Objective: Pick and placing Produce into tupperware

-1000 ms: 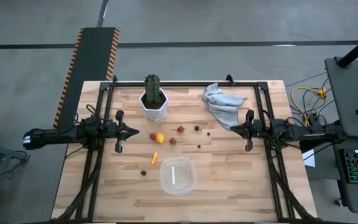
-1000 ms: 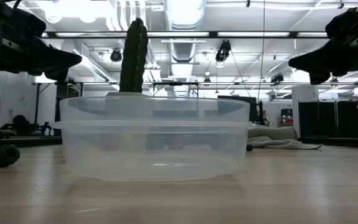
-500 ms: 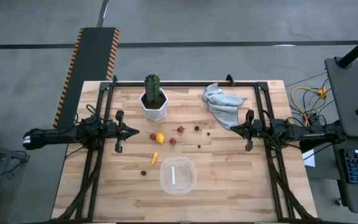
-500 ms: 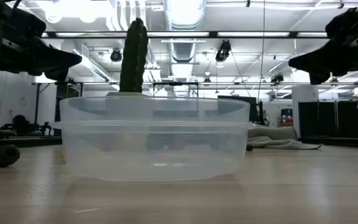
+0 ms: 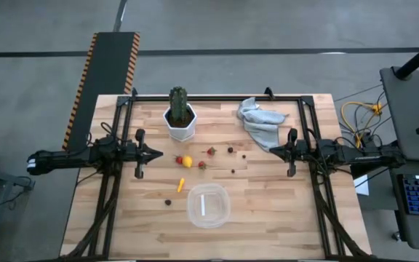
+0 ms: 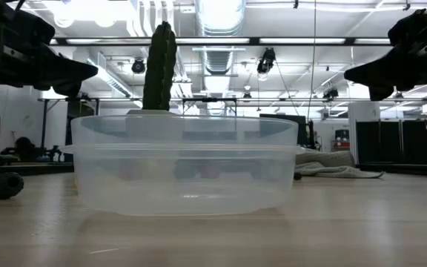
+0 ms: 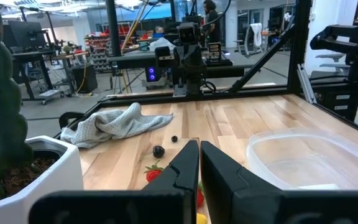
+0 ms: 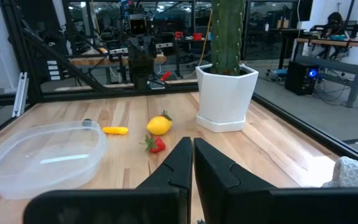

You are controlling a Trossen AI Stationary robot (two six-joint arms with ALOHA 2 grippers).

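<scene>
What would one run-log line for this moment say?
left gripper: shut, at table's left side | right gripper: shut, at right side | container: empty | lemon, strawberries, berries: on table

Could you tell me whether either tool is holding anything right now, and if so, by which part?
Nothing is held. The left tool and right tool are both shut on nothing, above the table's sides; the produce lies loose on the table.

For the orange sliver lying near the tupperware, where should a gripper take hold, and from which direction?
Grip the orange sliver across its narrow middle, coming straight down from above. It lies flat on the table, long and thin, with bare wood on both long sides, so fingers could probably close across its width. The left gripper is nearer than the right gripper.
</scene>
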